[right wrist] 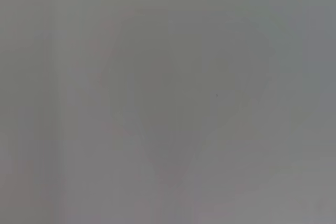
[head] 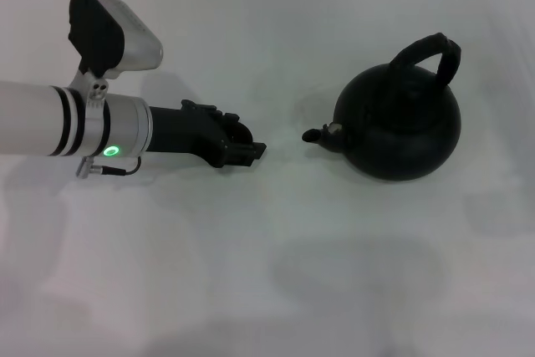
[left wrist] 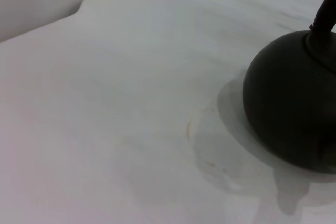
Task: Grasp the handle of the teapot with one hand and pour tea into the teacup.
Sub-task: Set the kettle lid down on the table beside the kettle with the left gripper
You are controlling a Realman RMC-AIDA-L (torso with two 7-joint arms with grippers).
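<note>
The left tool (head: pixel 251 150), fingers apart and seemingly holding nothing, hovers over the white table (head: pixel 251 290) left of the teapot (head: pixel 401 127), whose spout faces it.

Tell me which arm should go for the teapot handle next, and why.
Left. The left gripper is already out over the table, level with the teapot and pointing at its spout, with the handle arching above the body. The right arm is not in the head view.

Matte-black teapot (head: pixel 399 127) with black handle (head: pixel 430 54) on a white table (head: pixel 251 273).
</note>
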